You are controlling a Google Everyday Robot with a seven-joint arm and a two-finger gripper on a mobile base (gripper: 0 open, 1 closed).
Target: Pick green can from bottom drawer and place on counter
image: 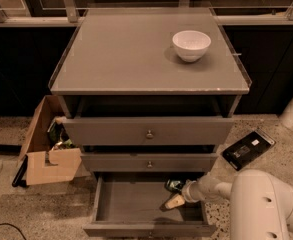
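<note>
Reaching into bottom drawer (131, 204), tool (177, 196) just beside green can (175, 185); apart or together, cannot tell.

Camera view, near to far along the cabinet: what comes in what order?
Front of the bottom drawer → hand, inside that drawer → green can → middle drawer → top drawer → bowl on the counter.

Cream claw (176, 197) beside green can (174, 185)
</note>
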